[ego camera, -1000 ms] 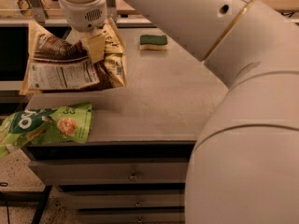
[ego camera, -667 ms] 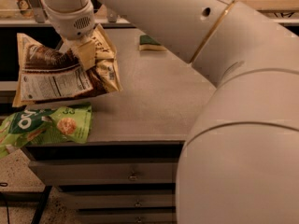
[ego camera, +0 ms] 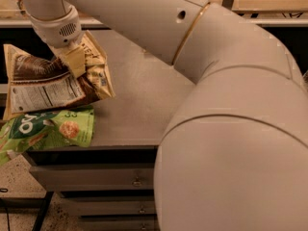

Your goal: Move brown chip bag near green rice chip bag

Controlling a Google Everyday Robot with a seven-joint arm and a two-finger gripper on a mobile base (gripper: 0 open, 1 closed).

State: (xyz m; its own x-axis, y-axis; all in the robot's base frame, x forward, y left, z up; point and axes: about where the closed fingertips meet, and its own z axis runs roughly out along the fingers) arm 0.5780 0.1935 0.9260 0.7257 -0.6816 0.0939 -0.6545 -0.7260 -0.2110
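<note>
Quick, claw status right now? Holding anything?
The claw: opening to release the brown chip bag, at the upper left of the view, just above the green rice chip bag.

My arm (ego camera: 231, 129) fills the right half, hiding much of the counter (ego camera: 139, 105). The end effector (ego camera: 75, 65) at upper left is releasing the brown chip bag (ego camera: 43, 83), covering its middle; the green rice chip bag (ego camera: 53, 129) runs off the left edge

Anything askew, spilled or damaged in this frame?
Nothing spilled. The green rice chip bag droops over the front-left edge of the counter; the brown chip bag is tilted and crumpled at the claw at upper left.
</note>
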